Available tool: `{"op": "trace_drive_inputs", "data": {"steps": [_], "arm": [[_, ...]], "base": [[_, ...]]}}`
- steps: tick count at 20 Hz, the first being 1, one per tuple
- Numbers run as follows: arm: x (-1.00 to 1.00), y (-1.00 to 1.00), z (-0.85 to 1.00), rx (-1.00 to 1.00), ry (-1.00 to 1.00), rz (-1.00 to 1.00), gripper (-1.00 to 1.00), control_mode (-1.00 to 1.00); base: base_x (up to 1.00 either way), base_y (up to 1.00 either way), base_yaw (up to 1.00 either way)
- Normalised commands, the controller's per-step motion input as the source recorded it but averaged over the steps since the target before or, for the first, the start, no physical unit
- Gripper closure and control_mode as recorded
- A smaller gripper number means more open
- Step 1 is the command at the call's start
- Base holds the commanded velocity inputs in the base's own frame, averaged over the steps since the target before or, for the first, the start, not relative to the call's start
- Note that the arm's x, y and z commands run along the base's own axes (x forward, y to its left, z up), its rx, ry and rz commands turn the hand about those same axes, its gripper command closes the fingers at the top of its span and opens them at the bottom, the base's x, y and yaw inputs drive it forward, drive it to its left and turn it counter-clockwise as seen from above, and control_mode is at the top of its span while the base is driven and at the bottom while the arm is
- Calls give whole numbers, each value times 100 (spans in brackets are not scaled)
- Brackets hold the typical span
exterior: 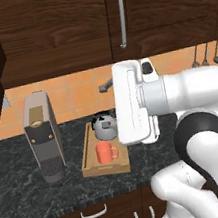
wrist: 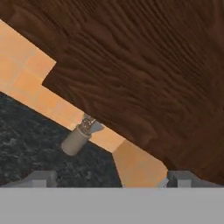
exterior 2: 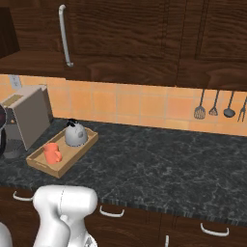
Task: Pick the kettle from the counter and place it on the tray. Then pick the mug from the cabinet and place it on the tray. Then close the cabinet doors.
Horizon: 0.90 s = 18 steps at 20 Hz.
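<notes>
Left base view: kettle (exterior: 104, 126) and mug (exterior: 105, 152) on tray (exterior: 89, 156); "FRANKA" legible on the robot's arm.

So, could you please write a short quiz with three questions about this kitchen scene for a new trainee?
1. True or false: the mug stands on the tray.
2. Which thing on the tray is nearer to the tiled wall?
A. the kettle
B. the mug
C. the coffee machine
3. Fill in: in the hand view, the fingertips of the gripper stand ____ with nothing between them.

Key:
1. True. The mug is on the tray, in front of the kettle.
2. A. The kettle sits at the wall end of the tray; the coffee machine stands on the counter, beside the tray.
3. Wide apart; the gripper is open.
</notes>
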Motion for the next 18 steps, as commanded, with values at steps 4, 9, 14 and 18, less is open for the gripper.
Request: {"op": "trace_drive_inputs", "data": {"steps": [4,9,14,18], "arm": [[-50,59,16,-4,-42,27,-100,-100],[-66,46,27,-6,-27,19,-100,-100],[-63,59,33,-9,-11,7,-100,-100],[-77,53,23,-10,-13,1,-100,-100]], "base": [[0,0,0],[0,0,0],[0,0,0],[0,0,0]]}}
